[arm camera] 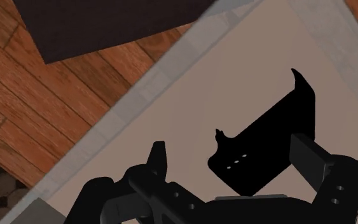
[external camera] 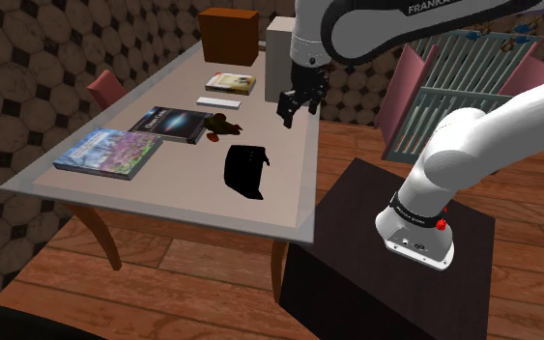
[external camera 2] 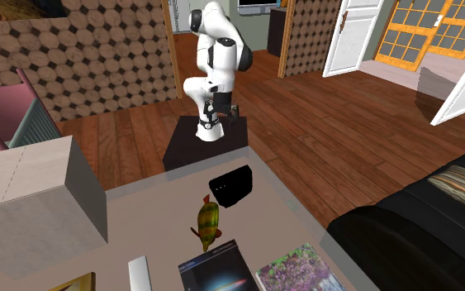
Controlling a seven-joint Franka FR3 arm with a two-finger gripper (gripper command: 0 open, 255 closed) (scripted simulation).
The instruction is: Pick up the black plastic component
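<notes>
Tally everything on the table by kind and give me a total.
Books: 3 (landscape-cover book, dark starry-cover book, small tan book)
Boxes: 2 (brown box, pale box)
Black component: 1
White flat bar: 1
Green-and-red toy: 1
Total: 8
</notes>
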